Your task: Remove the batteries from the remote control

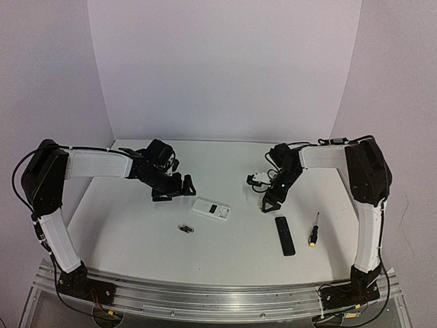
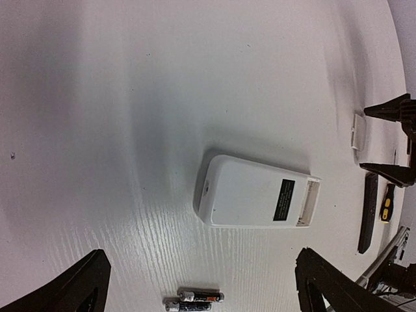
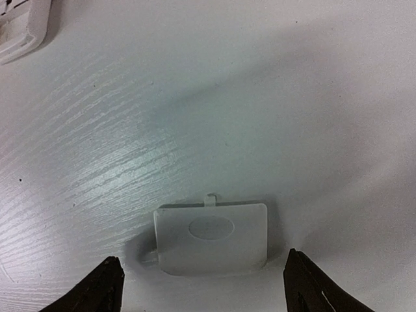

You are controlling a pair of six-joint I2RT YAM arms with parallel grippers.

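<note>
Left claw (image 2: 203,276) and right claw (image 3: 201,261) gape empty (2 batteries (image 2: 195,299) loose).

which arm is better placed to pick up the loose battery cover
Right, probably. The battery cover lies flat between the fingers of the open right claw, directly below it. The left claw hovers over the remote control and batteries, farther from the cover.

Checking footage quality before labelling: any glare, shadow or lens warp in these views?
Top view: even light, but the batteries are mere specks. Left wrist: lens bends the table edge; a dim shadow falls upper left; remote clear. Right wrist: glare streaks the wood grain; the battery cover is crisp.
</note>
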